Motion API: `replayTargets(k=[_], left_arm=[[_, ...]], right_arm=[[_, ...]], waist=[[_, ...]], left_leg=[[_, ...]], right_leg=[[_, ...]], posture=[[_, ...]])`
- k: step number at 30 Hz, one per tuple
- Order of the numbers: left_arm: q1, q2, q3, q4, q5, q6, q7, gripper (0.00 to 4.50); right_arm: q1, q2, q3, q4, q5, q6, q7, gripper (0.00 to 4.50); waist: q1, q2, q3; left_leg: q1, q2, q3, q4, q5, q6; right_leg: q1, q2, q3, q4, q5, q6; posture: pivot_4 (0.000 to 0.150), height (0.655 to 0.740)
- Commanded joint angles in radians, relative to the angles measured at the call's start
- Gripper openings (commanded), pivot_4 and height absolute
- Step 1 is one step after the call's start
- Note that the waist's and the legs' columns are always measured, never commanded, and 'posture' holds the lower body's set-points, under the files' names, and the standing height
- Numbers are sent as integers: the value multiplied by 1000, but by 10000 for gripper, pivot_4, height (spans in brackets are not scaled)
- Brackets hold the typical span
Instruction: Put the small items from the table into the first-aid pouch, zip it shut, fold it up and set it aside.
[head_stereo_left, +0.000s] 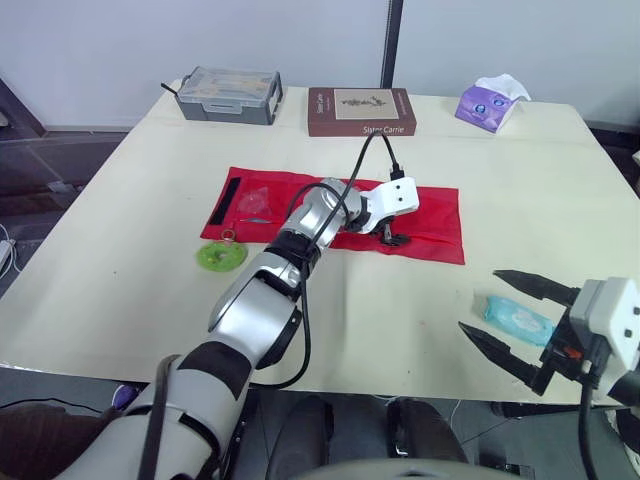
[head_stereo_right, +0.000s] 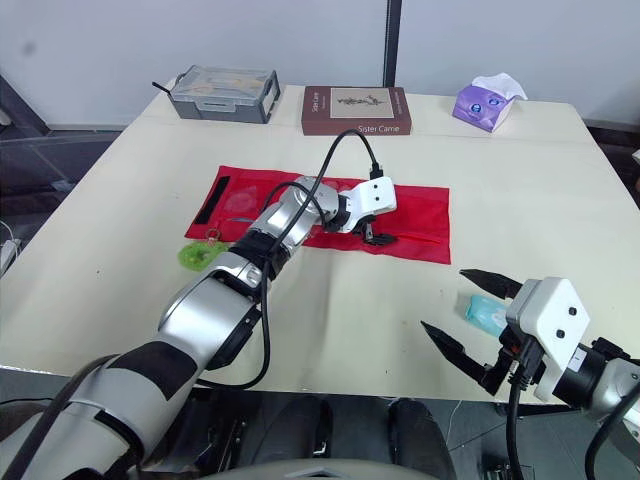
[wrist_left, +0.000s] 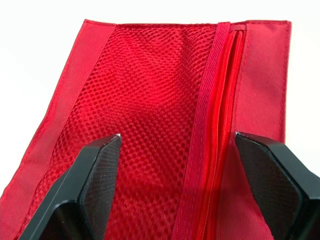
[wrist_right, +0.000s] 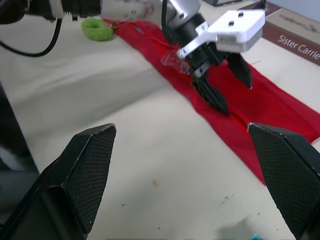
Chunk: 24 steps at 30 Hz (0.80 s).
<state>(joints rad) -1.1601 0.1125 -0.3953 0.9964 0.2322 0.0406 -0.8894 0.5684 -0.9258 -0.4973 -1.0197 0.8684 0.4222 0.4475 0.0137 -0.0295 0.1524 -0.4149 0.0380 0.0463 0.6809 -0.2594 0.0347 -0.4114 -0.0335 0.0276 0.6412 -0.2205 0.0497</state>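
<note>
The red first-aid pouch (head_stereo_left: 440, 225) lies unfolded and flat mid-table. Its mesh pocket (wrist_left: 135, 90) and zipper (wrist_left: 212, 105) run between the fingers of my left gripper (head_stereo_left: 392, 236), which is open and resting low on the pouch's right half. A clear pocket with small items (head_stereo_left: 255, 205) is on the pouch's left half. A green round item (head_stereo_left: 221, 255) lies on the table at the pouch's front left corner. A light blue packet (head_stereo_left: 518, 320) lies near the front right edge, below the spread fingers of my open right gripper (head_stereo_left: 480, 300).
Along the far edge stand a grey plastic case (head_stereo_left: 228, 95), a brown book (head_stereo_left: 360, 111) and a purple tissue pack (head_stereo_left: 490, 103). The table's front edge (head_stereo_left: 350, 385) runs close in front of the blue packet.
</note>
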Motion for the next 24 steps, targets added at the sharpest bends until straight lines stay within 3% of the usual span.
replayTargets(k=[1,4,7,12,14,24], left_arm=[[-37,-32,-7,53,46,-47,117,38506],[-50,-48,-9,99,72,-68,183,38506],[-57,-54,0,123,75,-81,191,30618],[-70,-65,30,153,45,-66,152,6398],[-77,-67,49,160,26,-47,123,615],[-93,-52,157,91,-93,190,-87,615]], right_arm=[[31,-6,-71,-28,2,-53,-28,45000],[66,-1,-107,-28,4,-68,-36,45000],[100,31,-187,-28,45,-64,-26,45000],[115,53,-323,19,90,-23,74,45000],[113,43,-383,58,122,-10,136,45000],[75,47,-514,125,203,37,267,45000]], waist=[[1,0,0],[1,0,0],[-1,0,0],[0,0,0],[0,0,0],[-1,0,0]], left_leg=[[0,0,0,0,0,0],[0,0,0,0,0,0],[0,0,0,0,0,0],[0,0,0,0,0,0],[0,0,0,0,0,0],[0,0,0,0,0,1]], right_leg=[[0,0,0,0,0,0],[0,0,0,0,0,0],[0,0,0,0,0,1],[0,0,0,0,0,0],[0,0,0,0,0,0],[0,0,0,0,0,-2]], posture=[[1500,7400],[1500,7400],[1500,7400],[1500,7400],[1500,7400],[1500,7400]])
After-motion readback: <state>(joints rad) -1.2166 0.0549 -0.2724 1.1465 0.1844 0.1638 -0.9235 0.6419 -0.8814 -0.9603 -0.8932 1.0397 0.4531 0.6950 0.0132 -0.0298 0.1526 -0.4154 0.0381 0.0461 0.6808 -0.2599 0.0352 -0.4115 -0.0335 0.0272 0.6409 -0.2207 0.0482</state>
